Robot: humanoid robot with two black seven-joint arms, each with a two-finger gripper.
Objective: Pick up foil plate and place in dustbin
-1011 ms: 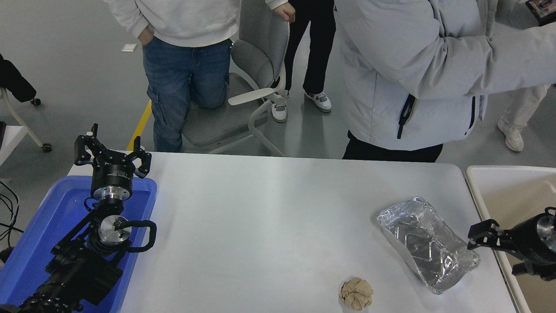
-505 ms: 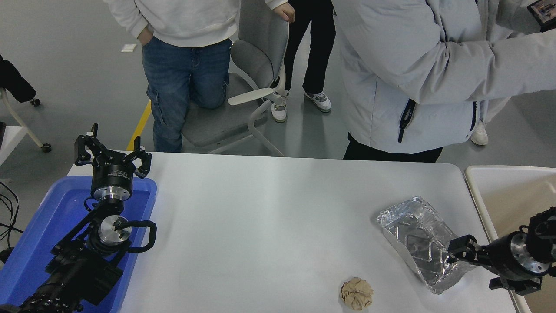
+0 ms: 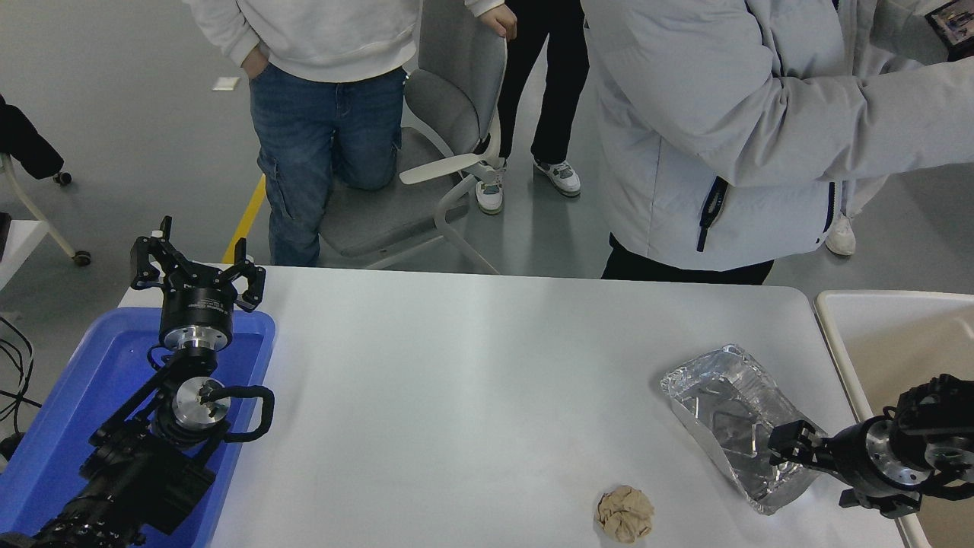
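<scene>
My right end effector (image 3: 784,447) has slid in from the surface's right edge onto the foil plate (image 3: 730,411); it is apart; the grab comes next, then the dustbin (image 3: 845,301).

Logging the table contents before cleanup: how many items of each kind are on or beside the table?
Foil plate: 1
Crumpled paper ball: 1
Blue tray: 1
Dustbin, beside the table: 1
Total: 4
</scene>
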